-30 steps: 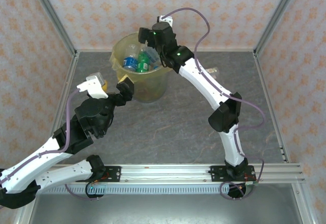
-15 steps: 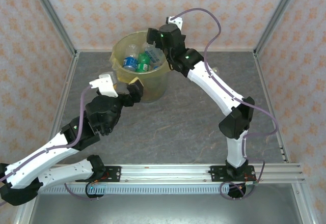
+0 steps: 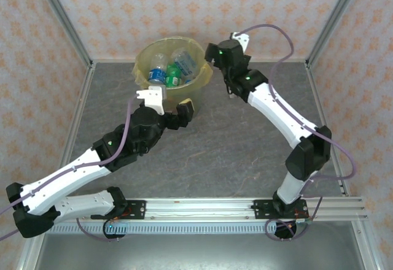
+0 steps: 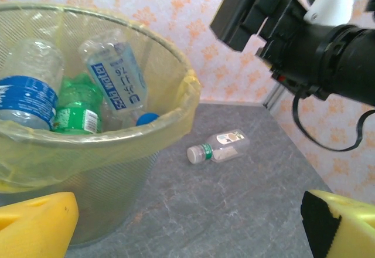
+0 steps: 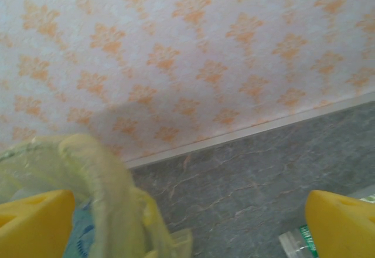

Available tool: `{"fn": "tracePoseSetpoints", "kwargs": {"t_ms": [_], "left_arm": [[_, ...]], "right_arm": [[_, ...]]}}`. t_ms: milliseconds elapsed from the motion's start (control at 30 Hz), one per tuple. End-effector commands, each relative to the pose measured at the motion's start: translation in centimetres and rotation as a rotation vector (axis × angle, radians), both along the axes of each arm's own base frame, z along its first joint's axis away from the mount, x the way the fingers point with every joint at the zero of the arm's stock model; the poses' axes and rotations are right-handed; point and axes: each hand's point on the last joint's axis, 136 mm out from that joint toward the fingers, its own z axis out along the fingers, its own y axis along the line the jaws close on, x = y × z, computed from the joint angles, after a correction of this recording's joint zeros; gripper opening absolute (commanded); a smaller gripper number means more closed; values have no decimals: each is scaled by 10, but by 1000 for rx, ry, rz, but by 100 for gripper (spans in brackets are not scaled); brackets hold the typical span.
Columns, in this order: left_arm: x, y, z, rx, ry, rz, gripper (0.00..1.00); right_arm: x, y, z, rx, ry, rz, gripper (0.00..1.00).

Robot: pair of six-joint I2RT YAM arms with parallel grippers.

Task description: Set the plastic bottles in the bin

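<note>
Left gripper (image 4: 188,214), fingers spread wide and holding nothing, hangs beside the bin (image 4: 176,117) of bottles (image 4: 111,76) (blue and green labels). One clear bottle (image 4: 218,148) lies on the table (image 3: 245,153) near the right gripper (image 5: 187,223), likewise parted and empty.

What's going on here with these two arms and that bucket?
Two robot arms are clearing plastic bottles into the yellow-lined bin, and several already lie inside it. One clear bottle lies on its side on the table just beside the bin. The left hand and the right hand are both open and empty, close to the bin.
</note>
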Motion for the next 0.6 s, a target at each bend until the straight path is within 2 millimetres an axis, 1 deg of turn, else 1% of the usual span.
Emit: {"fn": "tracePoseSetpoints", "kwargs": {"t_ms": [0, 200, 300, 433, 567], "left_arm": [[1, -11, 9, 3, -6, -52, 99], [6, -27, -2, 19, 18, -92, 99], [9, -34, -5, 28, 31, -107, 99], [10, -38, -8, 38, 44, -114, 99], [10, -38, -9, 36, 49, -112, 99]], "right_arm": [[-4, -28, 14, 75, -44, -51, 100], [-6, -75, -16, 80, 11, -138, 100], [-1, -96, -34, 112, 51, -157, 100], [12, -117, -73, 224, 153, -140, 100], [23, -127, -111, 272, 236, -148, 100]]}}
